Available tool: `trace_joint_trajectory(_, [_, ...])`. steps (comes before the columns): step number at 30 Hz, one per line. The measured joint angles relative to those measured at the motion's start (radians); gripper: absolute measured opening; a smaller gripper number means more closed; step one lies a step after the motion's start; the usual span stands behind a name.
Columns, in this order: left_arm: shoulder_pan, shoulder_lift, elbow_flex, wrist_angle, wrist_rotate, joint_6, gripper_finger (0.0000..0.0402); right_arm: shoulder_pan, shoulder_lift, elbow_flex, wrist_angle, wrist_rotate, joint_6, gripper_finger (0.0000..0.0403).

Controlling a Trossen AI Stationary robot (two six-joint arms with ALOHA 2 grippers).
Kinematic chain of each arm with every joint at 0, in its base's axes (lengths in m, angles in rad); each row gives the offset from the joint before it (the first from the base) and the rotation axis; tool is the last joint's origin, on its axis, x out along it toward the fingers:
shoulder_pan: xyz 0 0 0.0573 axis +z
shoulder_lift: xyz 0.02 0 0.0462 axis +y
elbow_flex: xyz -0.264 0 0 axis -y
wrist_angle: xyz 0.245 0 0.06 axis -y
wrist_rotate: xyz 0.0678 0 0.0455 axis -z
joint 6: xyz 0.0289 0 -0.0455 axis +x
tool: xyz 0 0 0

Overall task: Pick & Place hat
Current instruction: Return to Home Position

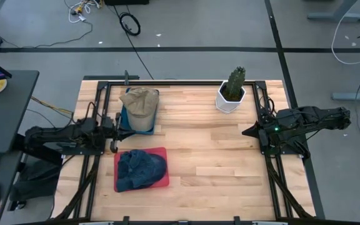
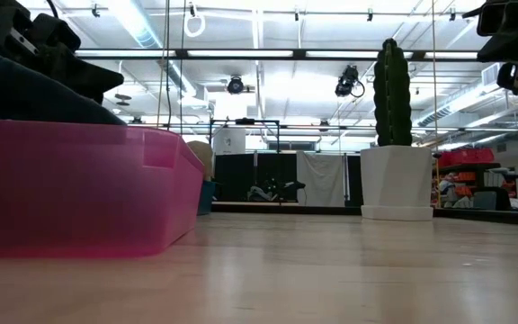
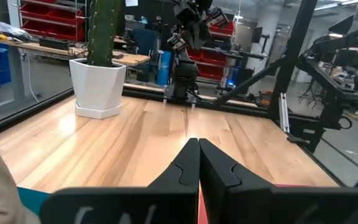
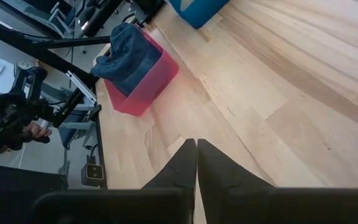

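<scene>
Both arms sit empty: the left end effector point(image 3: 199, 148) at the tabletop's point(image 1: 205, 147) left edge and the right end effector point(image 4: 196, 146) at its right edge have fingers pressed together. A blue cap fills the pink bin point(image 1: 165, 182); the brown cap point(image 1: 140, 100) tops the blue bin point(image 1: 125, 121), both near the left edge.

The right gripper point(image 4: 196, 144), closed tight, hangs over the table point(image 4: 278, 93), blue cap point(image 4: 128, 53) heaped in the pink bin point(image 4: 153, 84) beyond.

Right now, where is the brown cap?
High view: the brown cap sits in the blue bin on the left of the table, just above the pink bin in the picture, with the potted cactus to its right.
</scene>
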Motion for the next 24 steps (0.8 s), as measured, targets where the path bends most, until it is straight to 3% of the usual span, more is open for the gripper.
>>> trace_joint_trajectory(15, [0.0, 0.0, -0.001, 0.011, 0.003, -0.004, 0.0019, 0.0, 0.0, 0.0, 0.016, 0.0, -0.004, 0.0017])
trace_joint_trajectory(24, [0.0, 0.0, -0.002, 0.026, 0.006, -0.005, 0.0021, 0.0, -0.011, -0.005, 0.049, -0.008, -0.214, 0.0004])
